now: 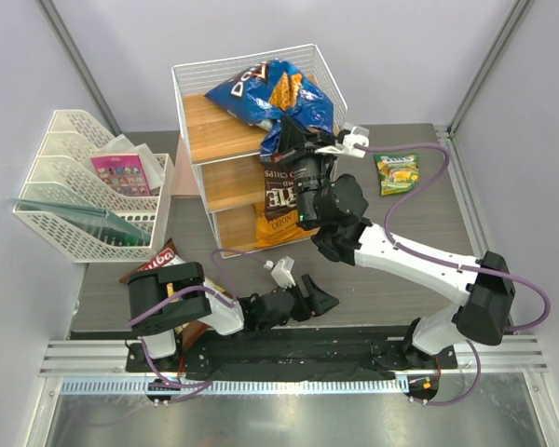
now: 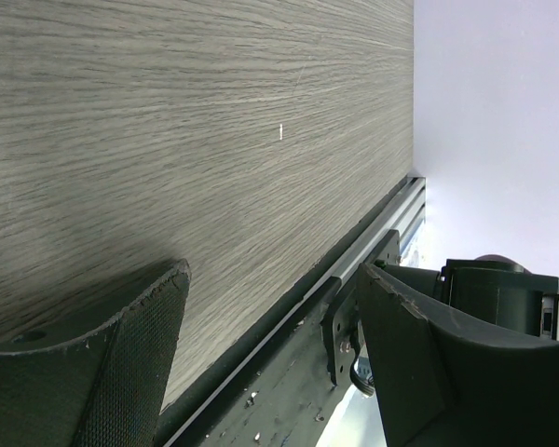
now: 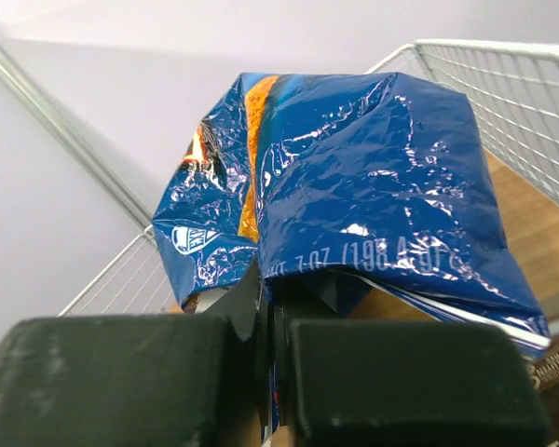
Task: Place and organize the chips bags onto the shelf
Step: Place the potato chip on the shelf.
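The blue Doritos bag (image 1: 270, 98) (image 3: 373, 186) lies crumpled on the top board of the shelf (image 1: 210, 126) (image 3: 489, 88). My right gripper (image 1: 292, 140) (image 3: 278, 372) is shut on that bag's near edge, at the shelf's front right. A dark brown bag (image 1: 278, 191) stands in the middle tier and an orange one (image 1: 278, 228) in the bottom tier. On the table to the right lies a small green-yellow bag (image 1: 396, 173). A red-brown bag with white lettering (image 1: 156, 262) lies by the left arm's base. My left gripper (image 1: 309, 294) (image 2: 279, 354) rests low near the table's front edge, open and holding nothing.
A white mesh file tray (image 1: 70, 233) stands at the left with a pink card packet (image 1: 121, 173) in it. The wood-grain tabletop (image 2: 168, 140) ends at a metal rail (image 2: 373, 242) by the arm bases. Grey walls enclose the table.
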Action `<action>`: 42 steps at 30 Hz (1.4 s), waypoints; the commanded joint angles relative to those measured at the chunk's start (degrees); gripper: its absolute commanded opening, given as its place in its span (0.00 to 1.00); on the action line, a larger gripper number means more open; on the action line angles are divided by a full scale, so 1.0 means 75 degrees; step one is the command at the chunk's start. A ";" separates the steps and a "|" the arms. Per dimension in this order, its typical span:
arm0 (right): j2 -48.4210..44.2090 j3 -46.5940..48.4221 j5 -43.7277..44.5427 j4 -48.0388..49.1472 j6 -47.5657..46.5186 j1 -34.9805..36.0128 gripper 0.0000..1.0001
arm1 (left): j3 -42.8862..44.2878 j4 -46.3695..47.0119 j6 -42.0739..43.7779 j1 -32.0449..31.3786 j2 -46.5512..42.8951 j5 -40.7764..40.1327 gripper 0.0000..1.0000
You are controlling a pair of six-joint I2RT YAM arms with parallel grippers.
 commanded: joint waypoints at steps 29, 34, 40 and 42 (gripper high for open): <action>0.0832 0.0130 0.1265 0.2111 -0.1634 0.0342 0.01 | -0.0666 -0.2218 0.0339 -0.0075 0.0873 0.0487 0.76; 0.0644 0.0387 0.0867 0.0178 -0.0509 -0.0255 0.02 | -0.0653 -0.2230 0.0339 -0.0075 0.0849 0.0487 0.76; 0.0562 0.0610 0.0105 -0.1617 0.0571 -0.0901 0.02 | -0.0619 -0.2253 0.0339 -0.0075 0.0849 0.0476 0.76; 0.0504 0.0541 -0.0011 -0.1676 0.0536 -0.0901 0.03 | -0.0560 -0.2300 0.0362 -0.0075 0.0884 0.0487 0.76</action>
